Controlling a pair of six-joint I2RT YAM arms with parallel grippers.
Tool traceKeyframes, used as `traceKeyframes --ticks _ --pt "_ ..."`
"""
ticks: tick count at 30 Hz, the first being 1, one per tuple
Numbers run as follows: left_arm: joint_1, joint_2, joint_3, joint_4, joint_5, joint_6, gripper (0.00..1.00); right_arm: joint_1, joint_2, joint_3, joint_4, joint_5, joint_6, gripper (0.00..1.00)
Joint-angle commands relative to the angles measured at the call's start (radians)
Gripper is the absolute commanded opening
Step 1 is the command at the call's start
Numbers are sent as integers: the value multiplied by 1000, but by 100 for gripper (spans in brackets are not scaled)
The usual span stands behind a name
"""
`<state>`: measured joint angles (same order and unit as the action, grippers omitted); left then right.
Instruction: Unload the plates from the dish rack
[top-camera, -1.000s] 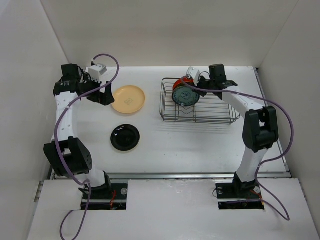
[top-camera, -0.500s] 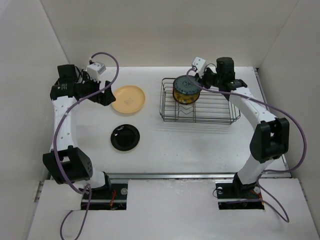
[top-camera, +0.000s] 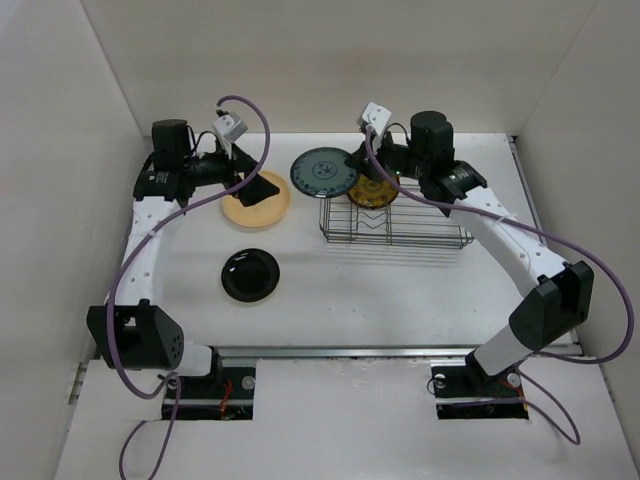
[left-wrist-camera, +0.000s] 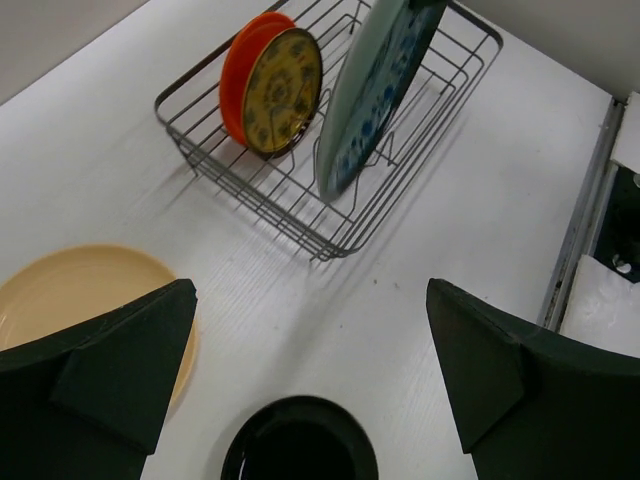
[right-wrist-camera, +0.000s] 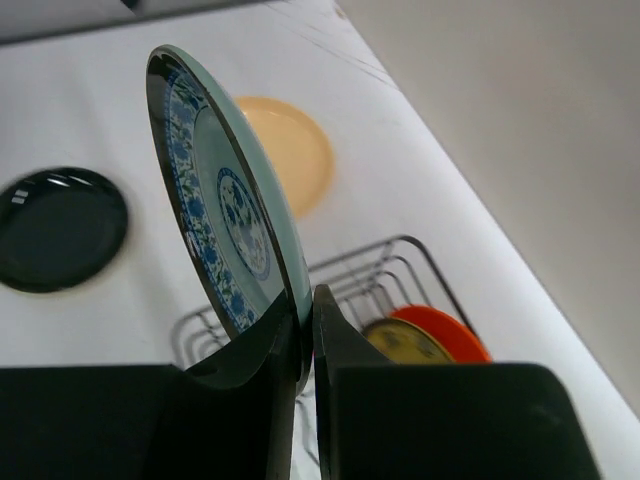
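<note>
Two flat nearest the bases: black plate (top-camera: 250, 274), then peach plate (top-camera: 245, 212) under the left gripper (top-camera: 262, 188), jaws wide apart, empty. Farther back, pinches the teal plate (top-camera: 325, 174) by its rim alone in the right gripper (right-wrist-camera: 305, 320), above the left end of the dish rack (top-camera: 400, 241). Could slip from so thin a hold, or clip the yellow plate (left-wrist-camera: 285, 90) and orange-red plate (left-wrist-camera: 235, 70) racked beside it.

- The left arm (top-camera: 135, 250) and the right arm (top-camera: 515, 243) are showing white links with black joints.
- Purple cables (top-camera: 262, 128) are looping along both.
- The left tool (left-wrist-camera: 310, 295) is carrying black wedge-shaped fingers (left-wrist-camera: 110, 370).
</note>
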<state>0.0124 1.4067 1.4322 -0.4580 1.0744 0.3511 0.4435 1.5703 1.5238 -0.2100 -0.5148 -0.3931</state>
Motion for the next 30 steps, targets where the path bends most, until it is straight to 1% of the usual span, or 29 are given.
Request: traceKeyframes --ticks 1,2,4,6,7,8,9,12,13,15,16,17,18,19,20,21,22,23,24,25,26,28,29,30 --pt "-67 2 14 108 27 -54 100 58 -50 19 86 -54 131 0" --pt "-100 12 14 108 12 -54 99 67 -50 19 95 -54 140 0" --pt "-126 21 28 108 -24 -44 97 77 -50 19 95 -65 152 0" --pt "-150 32 48 108 -45 -44 93 90 -50 29 104 -65 163 0" --pt "-150 32 48 108 -54 -44 89 101 -50 29 104 -65 163 0" --pt "-163 32 48 108 -66 -44 83 101 -50 29 104 -65 163 0" --pt "-163 32 48 108 -79 -44 63 101 -50 29 104 -65 172 0" --pt "-173 32 48 108 -113 -44 28 110 -50 29 104 -74 172 0" --pt "-173 32 48 108 -123 -44 14 110 -50 29 104 -74 181 0" --pt "-173 32 48 108 -123 -44 3 110 -50 29 104 -74 181 0" --pt "-173 32 48 108 -132 -44 0 110 -50 29 104 -74 191 9" --pt "-173 23 48 108 -133 -44 0 110 -50 29 115 -85 191 18" --pt "-173 23 37 108 -133 -44 0 110 -50 29 115 -85 191 30" --pt "-173 23 37 108 -133 -44 0 110 -50 29 115 -85 200 58" --pt "-173 14 24 98 -142 -44 0 110 -50 29 115 -85 200 73" --pt "-173 14 23 97 -142 -44 0 110 -50 19 115 -85 200 85" --pt "-173 5 10 69 -152 -44 0 110 -50 19 115 -73 200 94" --pt "-146 5 -9 50 -153 -35 0 110 -50 9 115 -56 200 100" --pt "-129 5 -19 29 -153 -25 0 110 -59 9 115 -10 200 100" --pt "-112 5 -19 -3 -153 29 0 110 -59 0 124 18 191 100" --pt "-74 5 -35 -93 -162 72 0 110 -70 -14 124 57 172 100" --pt "-43 5 -49 -198 -194 174 0 101 -70 -27 124 85 160 100" --pt "-25 20 -59 -297 -208 228 0 78 -70 -27 133 96 160 100" --pt "19 29 -79 -342 -220 333 0 78 -81 -40 133 105 151 100"
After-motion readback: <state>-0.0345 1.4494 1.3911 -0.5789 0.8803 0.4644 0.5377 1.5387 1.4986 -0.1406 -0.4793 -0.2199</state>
